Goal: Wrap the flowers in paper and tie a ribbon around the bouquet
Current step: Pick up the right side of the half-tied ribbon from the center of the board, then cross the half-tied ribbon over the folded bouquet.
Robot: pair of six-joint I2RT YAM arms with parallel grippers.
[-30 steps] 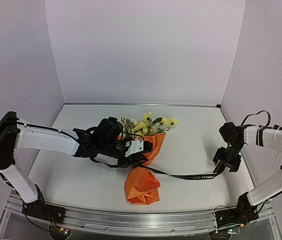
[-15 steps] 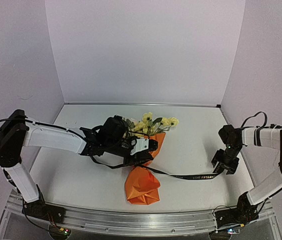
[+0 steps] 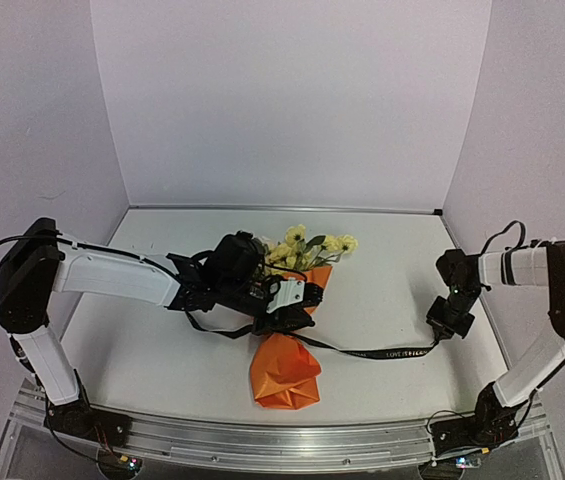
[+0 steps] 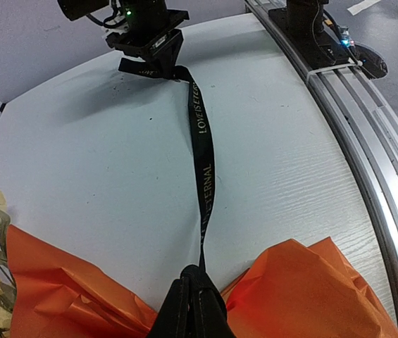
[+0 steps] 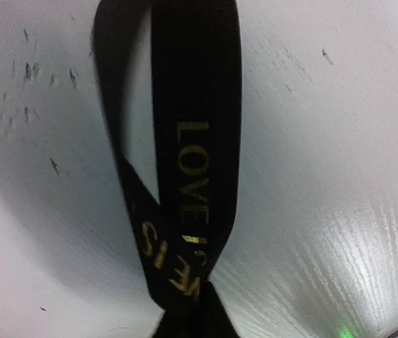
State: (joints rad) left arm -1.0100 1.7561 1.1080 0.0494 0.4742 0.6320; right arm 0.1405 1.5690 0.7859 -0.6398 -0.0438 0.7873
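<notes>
Cinching the bouquet [image 3: 284,372] well means drawing the ribbon [image 4: 202,155] taut evenly, left gripper [image 4: 193,280] and right gripper [image 3: 441,334] both clenched on it.

This is a robotics lab test cell, not a home or shop. Plain pale lilac panels [image 3: 292,100] box in a bare white table [image 3: 382,300] on three sides. Two white-and-black robot arms, the left arm [image 3: 112,280] and the right arm [image 3: 522,268], are bolted to an aluminium rail [image 3: 292,447] along the near edge. Loose black cables [image 3: 507,232] and small status lights [image 3: 134,462] show at the bases.
</notes>
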